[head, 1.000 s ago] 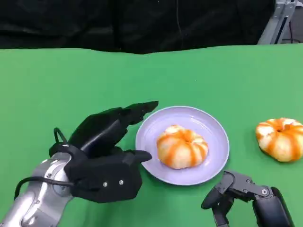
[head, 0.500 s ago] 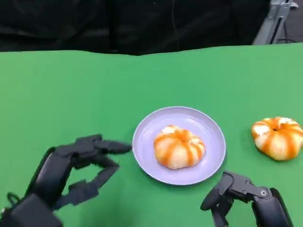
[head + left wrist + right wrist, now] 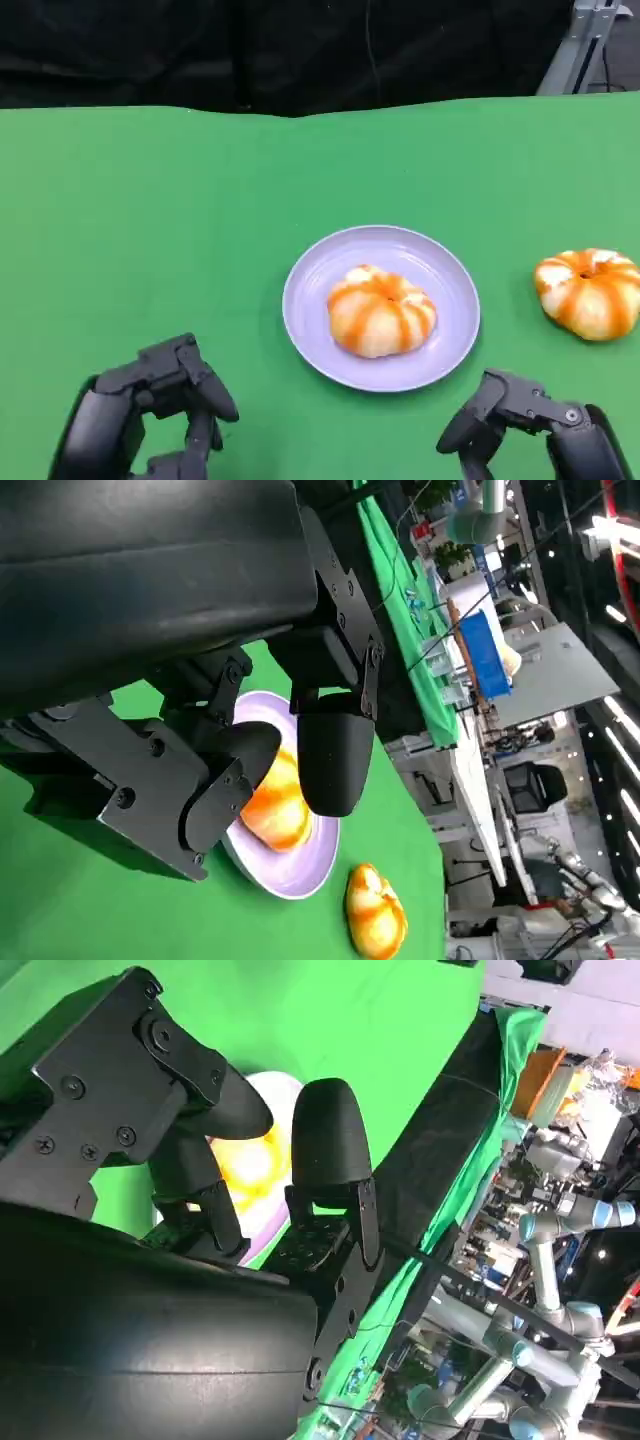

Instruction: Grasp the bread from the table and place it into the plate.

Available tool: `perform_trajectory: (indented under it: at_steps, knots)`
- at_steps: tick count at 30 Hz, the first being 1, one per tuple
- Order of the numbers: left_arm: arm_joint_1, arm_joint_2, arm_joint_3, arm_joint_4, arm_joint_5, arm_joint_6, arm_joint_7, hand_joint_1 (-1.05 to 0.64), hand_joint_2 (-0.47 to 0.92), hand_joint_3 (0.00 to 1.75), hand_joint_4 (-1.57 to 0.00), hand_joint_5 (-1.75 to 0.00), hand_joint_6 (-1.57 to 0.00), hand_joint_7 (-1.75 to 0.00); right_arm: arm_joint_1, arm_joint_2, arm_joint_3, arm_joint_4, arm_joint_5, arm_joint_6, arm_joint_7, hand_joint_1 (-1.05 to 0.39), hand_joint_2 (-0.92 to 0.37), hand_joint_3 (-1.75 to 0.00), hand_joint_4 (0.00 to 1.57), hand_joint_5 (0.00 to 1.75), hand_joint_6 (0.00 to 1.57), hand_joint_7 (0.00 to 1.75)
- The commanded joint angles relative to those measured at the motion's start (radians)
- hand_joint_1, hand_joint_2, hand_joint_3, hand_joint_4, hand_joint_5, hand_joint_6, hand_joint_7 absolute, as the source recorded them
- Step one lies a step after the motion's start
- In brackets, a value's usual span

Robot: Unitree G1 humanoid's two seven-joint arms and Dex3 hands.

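One bread [image 3: 381, 310] already sits in the plate [image 3: 318, 268], and both hands — the left hand [image 3: 140, 415] and the right hand [image 3: 530, 425] — hold nothing with fingers nearly closed below the plate, so next comes the other bread [image 3: 588, 291] right of the plate.

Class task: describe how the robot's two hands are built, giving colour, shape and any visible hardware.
Both the left hand and right hand are matte black, with blocky, angular segmented fingers. The wrist views show a rounded black shell, flat bracket plates dotted with small screws, and smooth rounded fingertips.
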Motion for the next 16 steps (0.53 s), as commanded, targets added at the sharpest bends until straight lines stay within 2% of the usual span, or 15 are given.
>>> perform_trajectory:
  at_steps: [1,9,16]
  knots:
    - [-0.002,0.001,0.000,0.030,0.002,-0.020,-0.005,0.04,0.32,1.51,-0.87,-1.75,-0.80,-1.62,0.010,-0.017,-0.015,-0.005,0.018,-0.017,0.004,0.02,-0.26,-1.37,0.85,1.54,0.89,1.27]
    - [-0.002,0.000,0.001,0.034,-0.001,-0.020,-0.008,0.03,0.31,1.52,-0.87,-1.75,-0.80,-1.63,0.010,-0.017,-0.017,-0.002,0.019,-0.021,0.007,0.01,-0.27,-1.37,0.85,1.55,0.88,1.28]
    - [-0.034,0.011,0.009,0.090,0.003,-0.071,-0.022,0.02,0.29,1.52,-0.87,-1.75,-0.80,-1.62,0.005,-0.014,-0.019,0.002,0.003,-0.013,0.001,-0.01,-0.27,-1.38,0.84,1.54,0.87,1.28]
